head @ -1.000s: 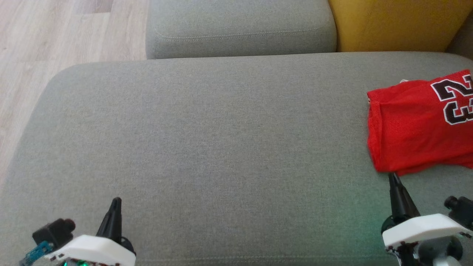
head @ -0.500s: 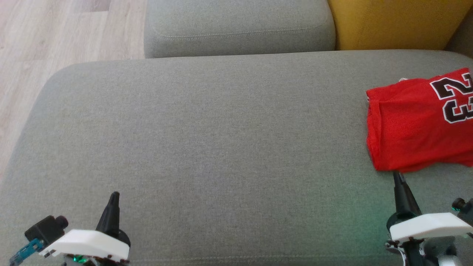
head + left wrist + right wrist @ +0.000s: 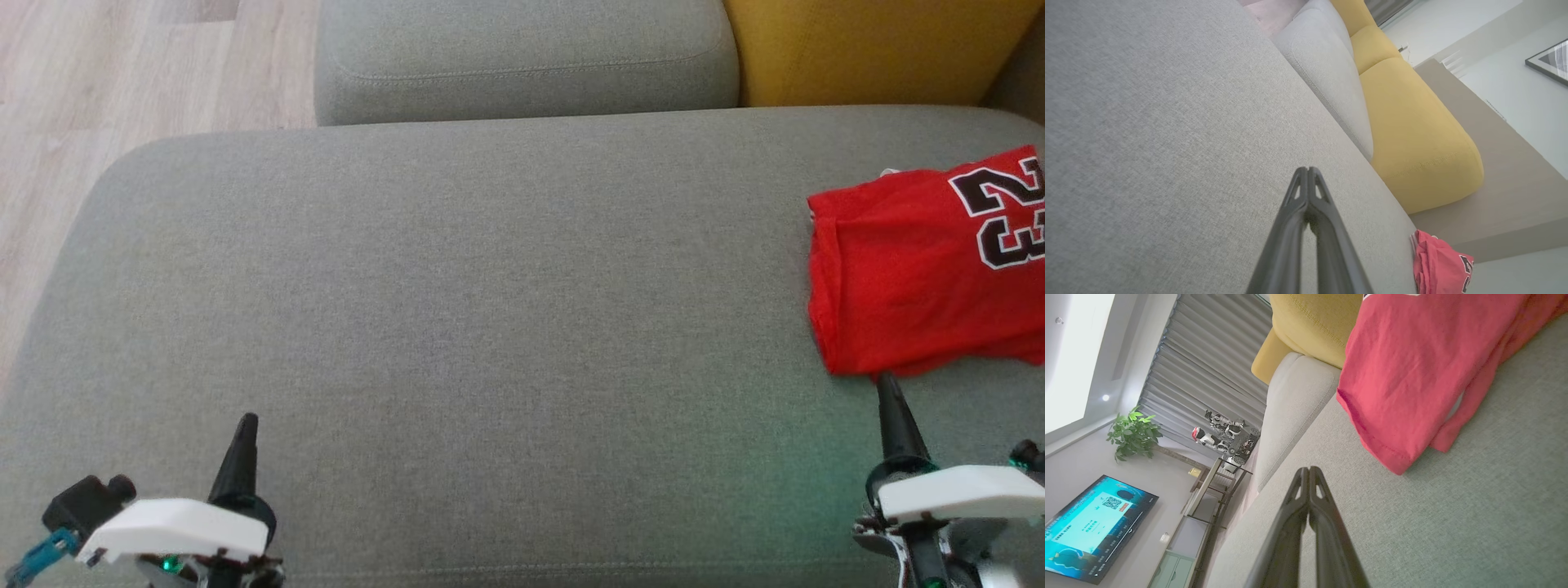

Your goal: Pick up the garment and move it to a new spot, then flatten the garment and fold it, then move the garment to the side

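Note:
The garment (image 3: 914, 261) is a red jersey with black-and-white numerals, lying folded at the right edge of the grey sofa seat (image 3: 490, 286). It also shows in the left wrist view as the garment (image 3: 1437, 265) and in the right wrist view as the garment (image 3: 1412, 375). My right gripper (image 3: 888, 382) is shut and empty, its tip just below the jersey's near corner, apart from it. My left gripper (image 3: 246, 418) is shut and empty over bare cushion at the lower left. Both stand with fingers pressed together in the wrist views, right gripper (image 3: 1308, 468) and left gripper (image 3: 1307, 168).
A grey back cushion (image 3: 522, 57) and a yellow cushion (image 3: 873, 49) stand behind the seat. Wooden floor (image 3: 98, 82) lies off the seat's left edge. A television (image 3: 1090, 526) and a plant (image 3: 1133, 433) are far off in the room.
The head camera has shifted slightly. Both grippers sit slightly higher in the view than before, and the right one a little further right. The jersey lies as it did.

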Controlling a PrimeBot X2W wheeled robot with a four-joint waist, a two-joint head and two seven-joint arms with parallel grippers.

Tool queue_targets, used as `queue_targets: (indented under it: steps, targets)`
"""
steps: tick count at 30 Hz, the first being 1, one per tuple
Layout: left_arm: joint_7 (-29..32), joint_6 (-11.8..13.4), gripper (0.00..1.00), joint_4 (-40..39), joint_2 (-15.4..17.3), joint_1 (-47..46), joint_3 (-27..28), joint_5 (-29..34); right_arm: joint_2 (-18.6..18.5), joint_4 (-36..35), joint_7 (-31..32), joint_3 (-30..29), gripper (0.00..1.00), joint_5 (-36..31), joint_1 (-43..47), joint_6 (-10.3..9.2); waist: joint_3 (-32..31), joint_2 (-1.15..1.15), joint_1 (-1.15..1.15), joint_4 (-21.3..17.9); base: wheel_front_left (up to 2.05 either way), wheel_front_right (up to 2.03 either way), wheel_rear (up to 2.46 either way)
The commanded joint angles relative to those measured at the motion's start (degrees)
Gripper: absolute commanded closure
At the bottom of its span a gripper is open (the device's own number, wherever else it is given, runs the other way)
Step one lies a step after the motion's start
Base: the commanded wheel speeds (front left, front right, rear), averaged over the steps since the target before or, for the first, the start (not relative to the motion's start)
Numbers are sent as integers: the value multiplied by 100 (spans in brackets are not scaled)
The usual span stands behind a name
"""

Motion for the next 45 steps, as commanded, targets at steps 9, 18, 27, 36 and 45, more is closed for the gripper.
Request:
queue_targets:
  steps: [9,18,27,36,45]
  targets:
    - [144,-133,100,-86,-50,-463,353,-620,-63,-91,55,1,100,706,-430,-3,18,0,0,-16,0,0,0]
    - [285,-246,100,-12,-143,-582,522,-1216,-66,0,87,-37,100,1380,-528,-3,39,0,0,-34,0,0,0]
    - [414,-347,100,54,-229,-690,676,-1753,-68,82,117,-71,100,1988,-617,-3,57,0,0,-51,0,0,0]
    - [544,-449,100,121,-316,-798,833,-2288,-69,165,146,-106,100,2595,-705,-4,75,0,0,-67,0,0,0]
    - [660,-539,100,180,-395,-894,972,-2763,-70,238,173,-137,100,3135,-784,-4,92,0,0,-81,0,0,0]
